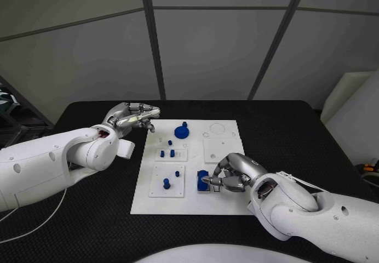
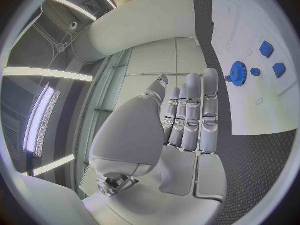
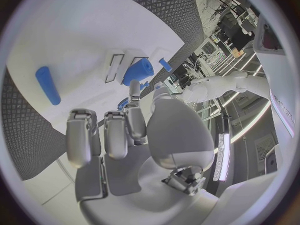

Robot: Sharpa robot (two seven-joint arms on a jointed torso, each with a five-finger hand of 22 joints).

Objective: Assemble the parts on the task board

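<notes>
While the left robot hand [image 1: 132, 116] hangs over the black desk [image 1: 95, 219] just off the far-left corner of the white task board [image 1: 225, 203], it isn't holding anything; the left wrist view shows its fingers [image 2: 194, 115] stretched out side by side, straight and apart from the thumb, so it's basically open and idle. The right robot hand [image 1: 230, 174] is down at the near-right part of the board, fingers curled in around a small blue block [image 1: 203, 180] that sits beside a white slotted inset there. Looks like it's pinching or at least touching that block, though I honestly can't tell how firm the hold is from the head view. In the right wrist view a blue part [image 3: 138, 71] sits just past the fingertips [image 3: 134, 87], with a loose blue cylinder [image 3: 47, 85] lying flat on the board well off to one side. Elsewhere on the board: a blue gear [image 1: 182, 131] stands near the far edge, two little blue pegs [image 1: 171, 153] stick up from a narrow oblong plate in the middle-left, and a taller blue peg [image 1: 166, 183] stands in the near-left plate. The left wrist view catches that gear [image 2: 237, 73] too, with two small blue pieces next to it.
</notes>
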